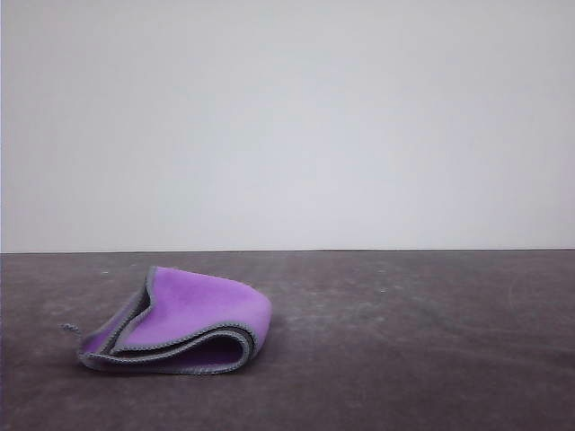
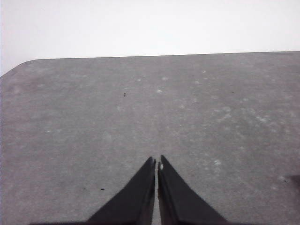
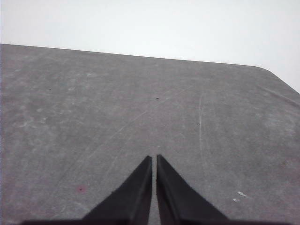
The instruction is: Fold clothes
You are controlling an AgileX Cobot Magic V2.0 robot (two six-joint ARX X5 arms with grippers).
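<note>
in the front view the cloth (image 1: 175, 321) lies on the left part of the dark grey table (image 1: 422, 341), near the front edge of the picture and well apart from the right side. it is folded over on itself into a loose bundle, with the bright purple face turned outward on top and a rounded fold at its right end. the light-grey stitched edge (image 1: 171, 350) runs along the near side in stacked layers, and a gap between the layers shows dark inside. a short thread sticks out from the bundle's left corner. behind the table stands a plain pale wall (image 1: 287, 117).

in the left wrist view the left gripper (image 2: 156, 161) hangs above bare tabletop (image 2: 117, 108), its two dark fingers (image 2: 136, 197) brought together so that only a thin slit parts them at the tips. nothing is held between them. the table's rounded corner shows far off against the pale wall.

in the right wrist view the right gripper (image 3: 154, 158) is likewise closed to a narrow slit, its dark fingers (image 3: 178, 201) pinching nothing, over scuffed grey tabletop (image 3: 93, 108) with faint scratches and a small reddish speck (image 3: 81, 189) near the fingers.
</note>
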